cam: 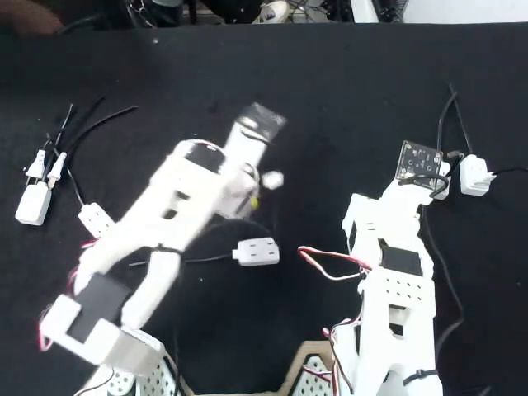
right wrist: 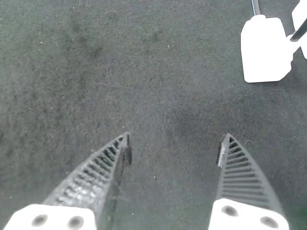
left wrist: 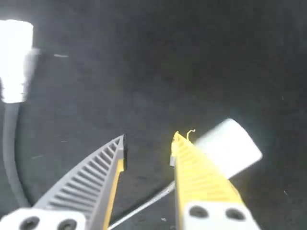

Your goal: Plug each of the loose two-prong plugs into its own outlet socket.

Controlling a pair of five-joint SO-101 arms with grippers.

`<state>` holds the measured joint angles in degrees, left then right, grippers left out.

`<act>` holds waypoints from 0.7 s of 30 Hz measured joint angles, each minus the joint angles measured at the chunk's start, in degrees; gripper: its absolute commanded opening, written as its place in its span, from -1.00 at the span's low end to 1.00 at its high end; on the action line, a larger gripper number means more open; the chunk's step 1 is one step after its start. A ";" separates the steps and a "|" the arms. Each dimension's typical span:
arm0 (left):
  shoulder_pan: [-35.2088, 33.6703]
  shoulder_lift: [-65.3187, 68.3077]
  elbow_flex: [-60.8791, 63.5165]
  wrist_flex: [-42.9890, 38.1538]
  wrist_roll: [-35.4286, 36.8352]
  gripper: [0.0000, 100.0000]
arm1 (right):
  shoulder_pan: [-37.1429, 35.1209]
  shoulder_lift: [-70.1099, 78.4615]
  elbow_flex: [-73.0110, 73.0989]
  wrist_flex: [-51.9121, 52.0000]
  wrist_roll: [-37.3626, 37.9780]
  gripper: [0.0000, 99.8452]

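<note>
Plug (left wrist: 230,146) lies on the desk (cam: 346,74), just beside the left fingers (left wrist: 192,172), which gape with nothing between them. Left arm (cam: 165,223) stretches diagonally over mid-desk. Right fingers (right wrist: 96,182) (also spread wide) hang near a socket (right wrist: 266,48).

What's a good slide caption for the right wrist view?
Right gripper open over the black tabletop, a white outlet block lying beyond it.

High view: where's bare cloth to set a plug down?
Free: the black cloth across the back, and the gap between left arm and right arm behind the outlet socket. Crowded: left edge with plugs and cords; right edge around the adapter.
</note>
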<state>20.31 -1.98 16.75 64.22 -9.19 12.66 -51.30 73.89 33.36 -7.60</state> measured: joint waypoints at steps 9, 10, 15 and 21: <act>-21.63 -2.55 -2.20 0.09 -2.73 -0.50 | 0.00 0.00 0.00 0.00 0.00 -0.44; -22.77 -0.97 -3.43 0.62 -4.22 -0.49 | 0.00 0.00 0.00 0.00 0.00 -0.44; -23.47 10.37 -12.92 5.89 -8.97 -0.49 | 0.00 0.00 0.00 0.00 0.00 -0.44; -23.47 22.42 -26.64 7.30 -11.69 -0.49 | 0.00 0.00 0.53 0.00 0.00 -0.44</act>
<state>-3.16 20.44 -9.89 71.52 -20.88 12.66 -51.30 74.42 33.36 -7.60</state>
